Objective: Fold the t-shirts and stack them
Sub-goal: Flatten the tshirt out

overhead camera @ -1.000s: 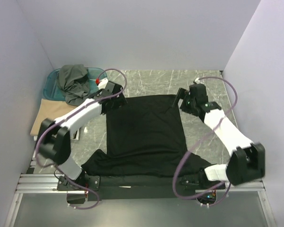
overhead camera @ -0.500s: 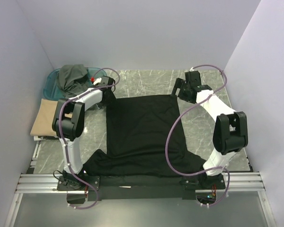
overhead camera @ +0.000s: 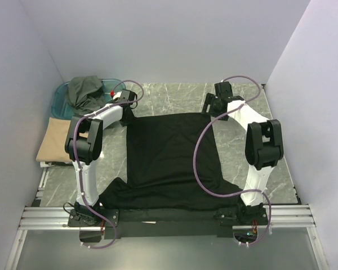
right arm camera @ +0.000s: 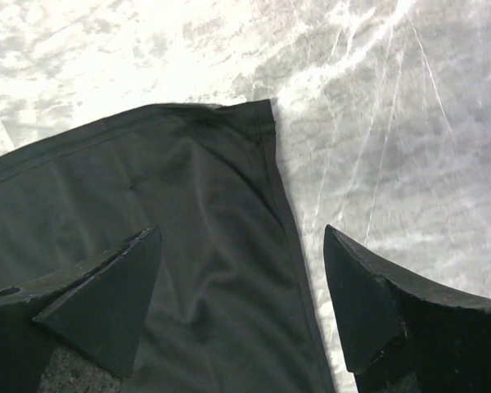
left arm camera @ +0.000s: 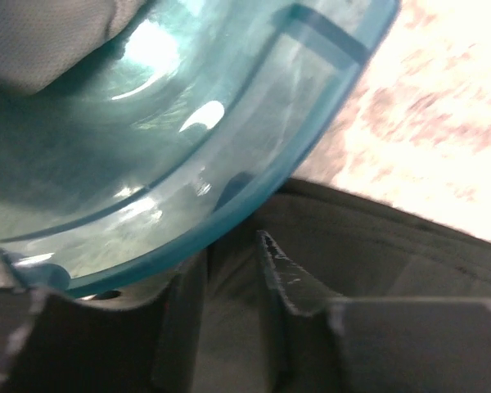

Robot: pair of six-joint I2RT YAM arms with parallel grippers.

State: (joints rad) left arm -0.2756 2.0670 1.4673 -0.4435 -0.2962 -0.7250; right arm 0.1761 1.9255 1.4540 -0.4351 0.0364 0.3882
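Note:
A black t-shirt point(overhead camera: 172, 154) lies spread flat in the middle of the marble table, its straight hem on the far side. My left gripper point(overhead camera: 126, 113) is down at its far left corner. In the left wrist view that gripper point(left arm camera: 233, 246) has narrowed jaws that still show a gap, with black cloth point(left arm camera: 393, 254) between the fingers point(left arm camera: 290, 278). My right gripper point(overhead camera: 210, 106) hangs over the far right corner. In its wrist view it point(right arm camera: 241, 230) stands wide open, straddling the shirt's side edge point(right arm camera: 221, 246). A dark grey-olive t-shirt point(overhead camera: 83, 90) lies in the tub. A tan t-shirt point(overhead camera: 53, 140) lies folded at the left.
The translucent teal tub point(overhead camera: 61, 97) stands at the far left corner, and its rim point(left arm camera: 254, 180) is very close to my left fingers. Purple walls close in on three sides. Purple cables loop off both arms. A metal rail point(overhead camera: 169, 216) runs along the near edge.
Both arms have reached out to the shirt's far corners. The left jaws have narrowed a lot around the cloth. The right jaws have closed only slightly.

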